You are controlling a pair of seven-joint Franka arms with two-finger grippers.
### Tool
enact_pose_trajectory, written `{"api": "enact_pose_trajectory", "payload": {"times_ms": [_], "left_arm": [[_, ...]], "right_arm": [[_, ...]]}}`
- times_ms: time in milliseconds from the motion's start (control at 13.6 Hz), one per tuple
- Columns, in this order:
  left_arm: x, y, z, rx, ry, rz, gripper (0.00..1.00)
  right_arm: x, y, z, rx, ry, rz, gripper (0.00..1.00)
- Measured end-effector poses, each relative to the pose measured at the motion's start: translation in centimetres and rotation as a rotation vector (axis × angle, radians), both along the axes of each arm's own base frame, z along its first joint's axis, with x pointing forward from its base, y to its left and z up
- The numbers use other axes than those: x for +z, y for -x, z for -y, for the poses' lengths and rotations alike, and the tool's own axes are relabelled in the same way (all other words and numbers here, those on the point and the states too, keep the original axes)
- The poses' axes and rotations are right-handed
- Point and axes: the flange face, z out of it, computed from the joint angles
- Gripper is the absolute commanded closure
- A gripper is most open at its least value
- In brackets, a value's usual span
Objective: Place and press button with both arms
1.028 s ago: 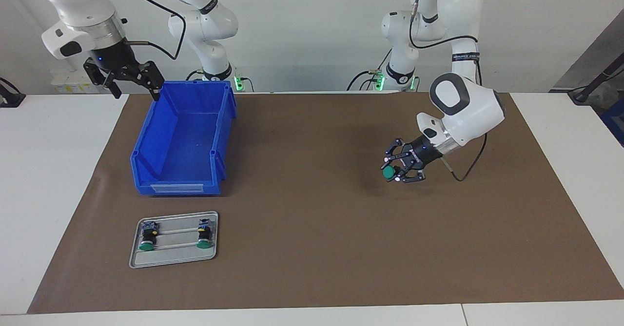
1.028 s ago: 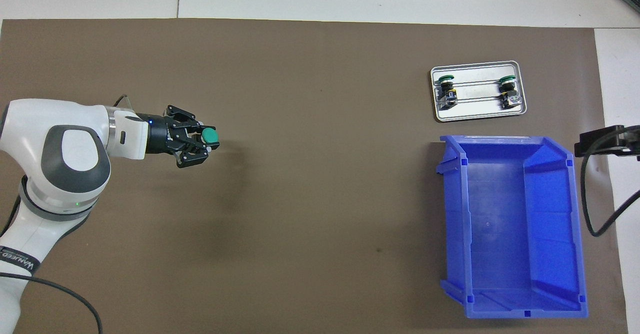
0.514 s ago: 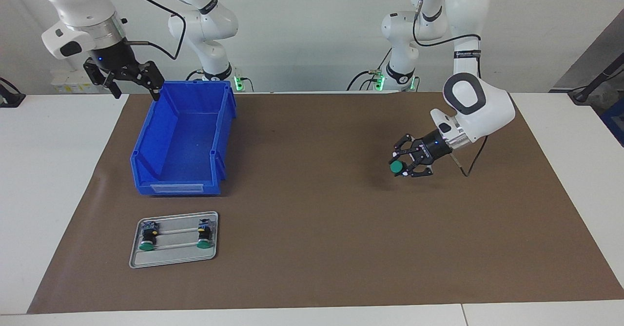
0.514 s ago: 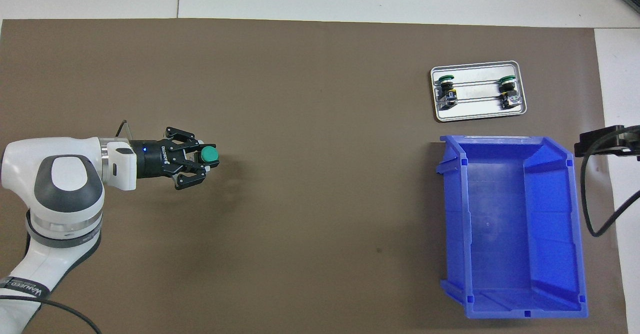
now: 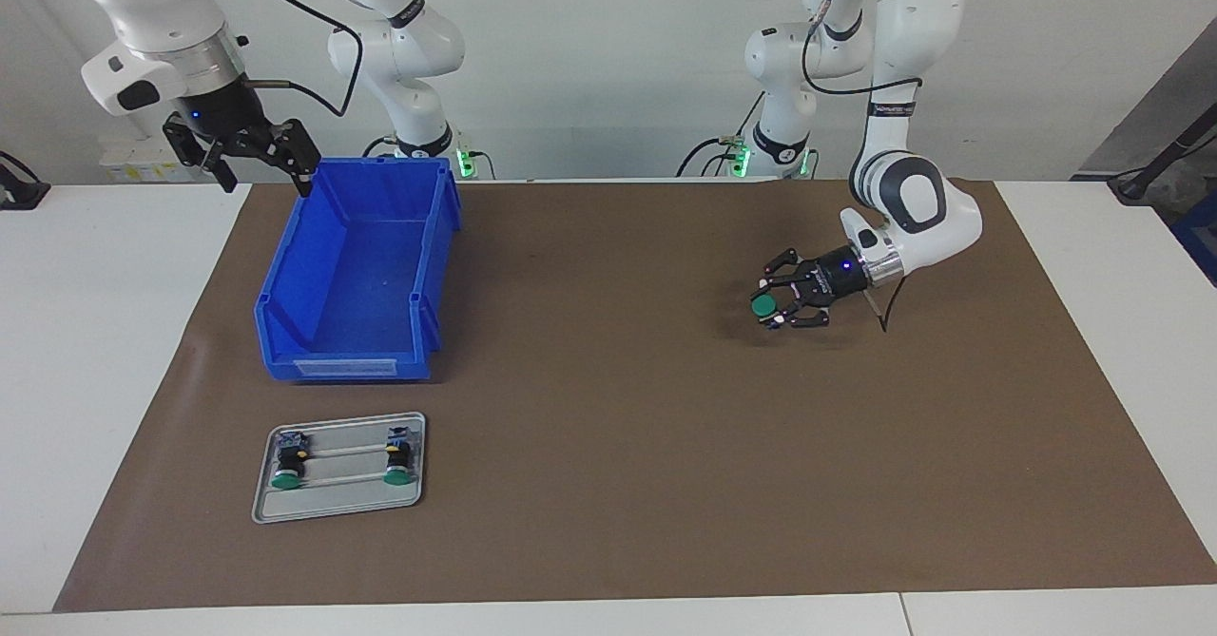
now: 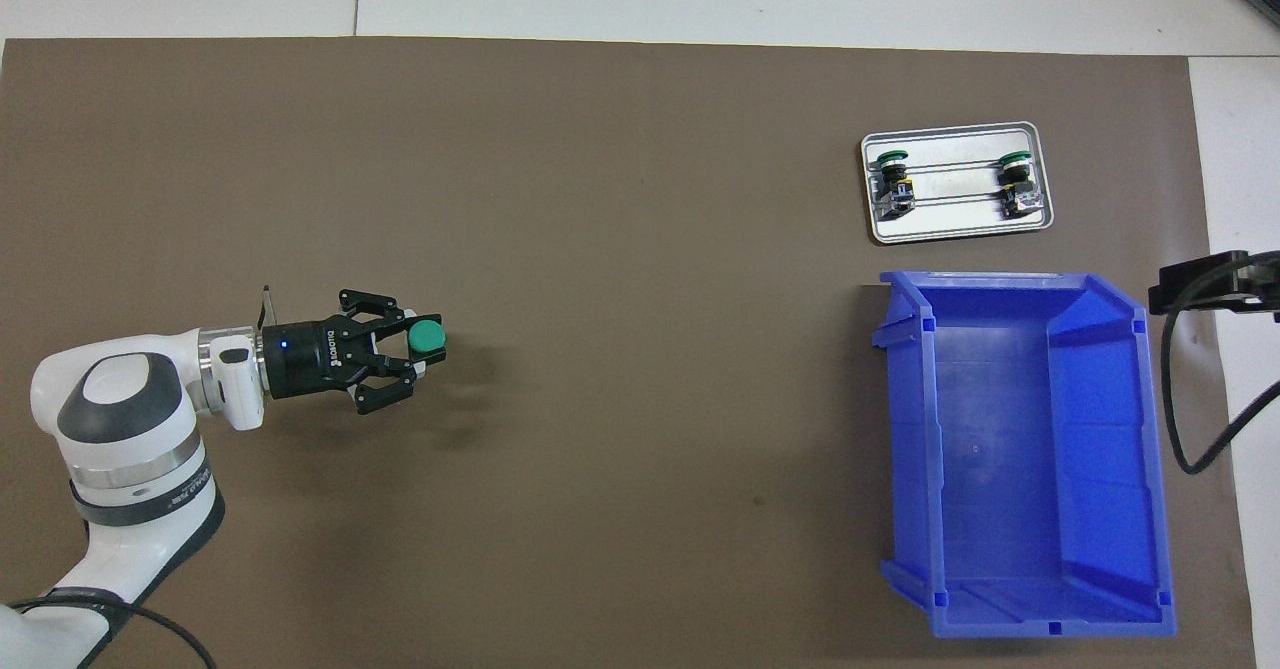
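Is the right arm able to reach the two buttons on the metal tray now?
Probably yes. The right gripper hangs open and empty over the blue bin's corner; the two buttons lie uncovered on the metal tray, at its end of the table.

table (image 5: 114, 351) | brown mat (image 5: 618, 446) | on mat: blue bin (image 5: 357, 275), apparently metal tray (image 5: 338, 508)

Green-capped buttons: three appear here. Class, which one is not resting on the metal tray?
The button gripped by the left end effector, over the brown mat. The other two buttons lie on the tray.
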Motion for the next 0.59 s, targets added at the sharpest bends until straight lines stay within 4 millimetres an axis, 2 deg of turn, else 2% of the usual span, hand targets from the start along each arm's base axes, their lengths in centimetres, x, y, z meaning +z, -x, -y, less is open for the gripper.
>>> {"api": "enact_pose_trajectory", "payload": {"times_ms": [294,587], "left_arm": [[-1.3,0.8,1.2,0.051,0.11,0.008,0.63],[-2.0,1.6,3.6,0.046,0.146,0.016,0.62]], "right_arm": [[0.0,0.0,0.0,0.0,0.0,0.0,0.0],[0.0,0.0,0.0,0.0,0.0,0.0,0.0]]}}
